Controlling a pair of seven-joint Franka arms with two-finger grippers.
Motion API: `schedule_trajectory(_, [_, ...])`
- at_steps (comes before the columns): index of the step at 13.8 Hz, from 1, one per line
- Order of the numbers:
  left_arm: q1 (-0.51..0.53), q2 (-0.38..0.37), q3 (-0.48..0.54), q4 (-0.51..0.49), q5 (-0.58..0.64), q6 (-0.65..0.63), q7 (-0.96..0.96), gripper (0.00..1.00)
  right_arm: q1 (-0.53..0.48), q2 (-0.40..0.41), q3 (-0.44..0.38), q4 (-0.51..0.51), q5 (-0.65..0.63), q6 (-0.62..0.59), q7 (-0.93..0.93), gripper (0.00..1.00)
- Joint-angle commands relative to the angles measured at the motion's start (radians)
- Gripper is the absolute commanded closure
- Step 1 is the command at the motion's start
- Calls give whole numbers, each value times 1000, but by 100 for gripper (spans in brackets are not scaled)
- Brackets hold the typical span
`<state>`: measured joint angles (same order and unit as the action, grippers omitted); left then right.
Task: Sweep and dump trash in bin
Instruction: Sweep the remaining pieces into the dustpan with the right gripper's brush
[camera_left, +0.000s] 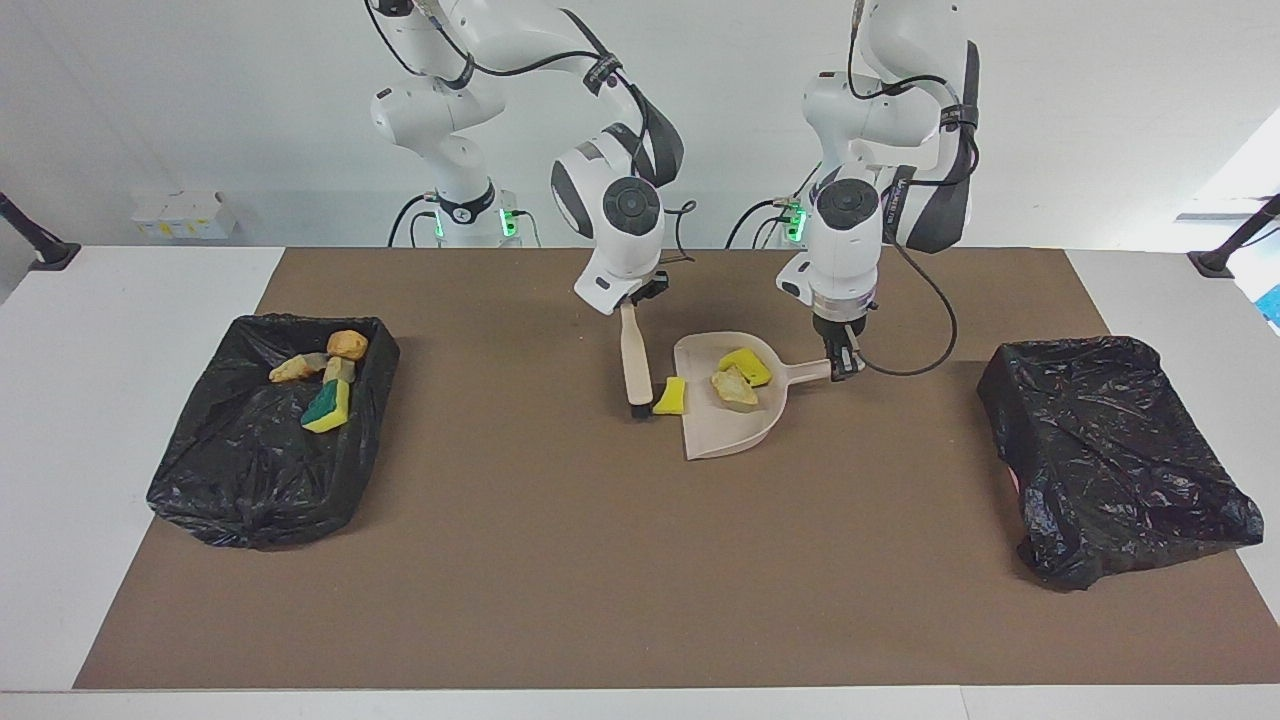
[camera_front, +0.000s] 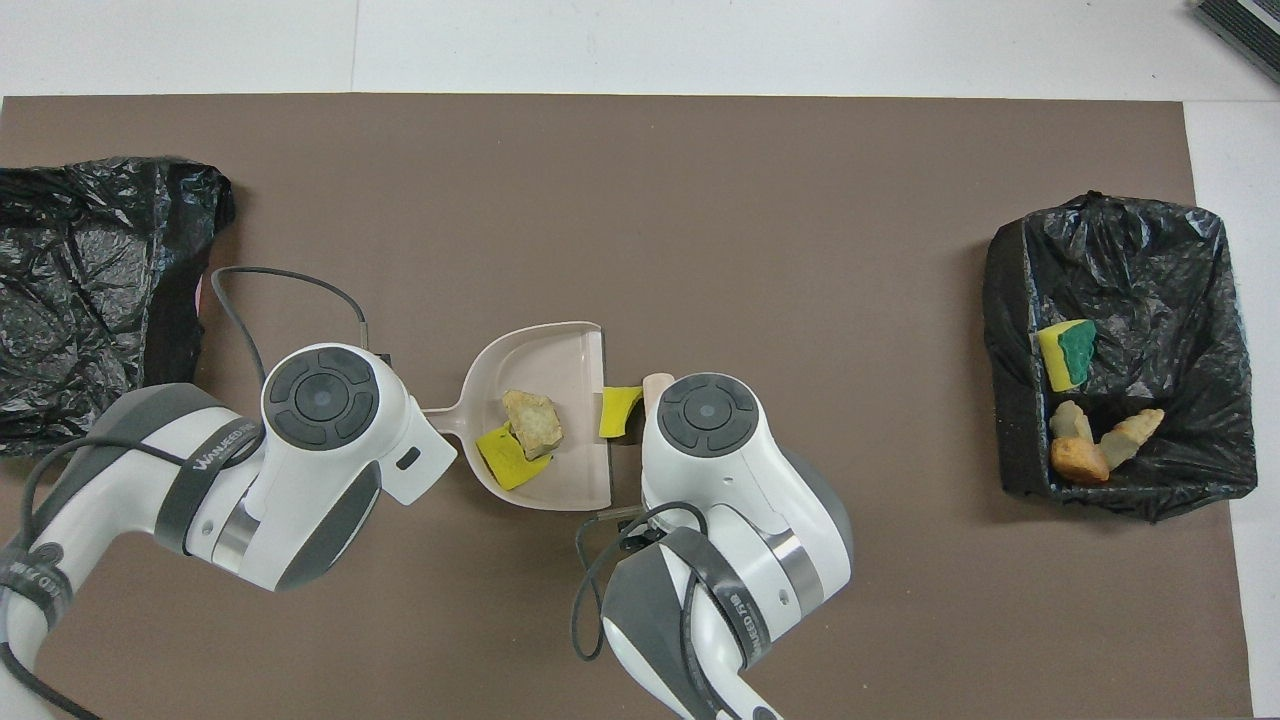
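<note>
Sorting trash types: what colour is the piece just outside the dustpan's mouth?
Yellow piece, clearest in the facing view.

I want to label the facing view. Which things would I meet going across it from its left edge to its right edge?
Bin with trash → brush → loose yellow sponge piece → dustpan → second bin.
</note>
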<state>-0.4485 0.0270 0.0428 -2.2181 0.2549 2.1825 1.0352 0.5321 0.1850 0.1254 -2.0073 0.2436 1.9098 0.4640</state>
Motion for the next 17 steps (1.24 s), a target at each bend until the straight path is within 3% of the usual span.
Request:
schedule_trajectory(1, [8, -9, -1, -12, 11, 19, -3, 100, 18, -10, 10, -27, 94, 95, 2, 100])
schedule_trajectory(5, [8, -12, -1, -17, 11, 16, -4, 100, 55, 13, 10, 30, 229, 133, 48, 100])
schedule_trajectory(7, [8, -12, -1, -17, 11, 17, -4, 100, 78, 22, 10, 79, 235, 135, 111, 100])
schedule_trajectory(12, [37, -2, 0, -3, 12, 31, 66, 100, 65, -21, 7, 91, 233, 92, 127, 100])
schedule_trajectory(17, [44, -1, 0, -3, 12, 45, 82, 100, 74, -13, 8, 133, 232, 107, 176, 100])
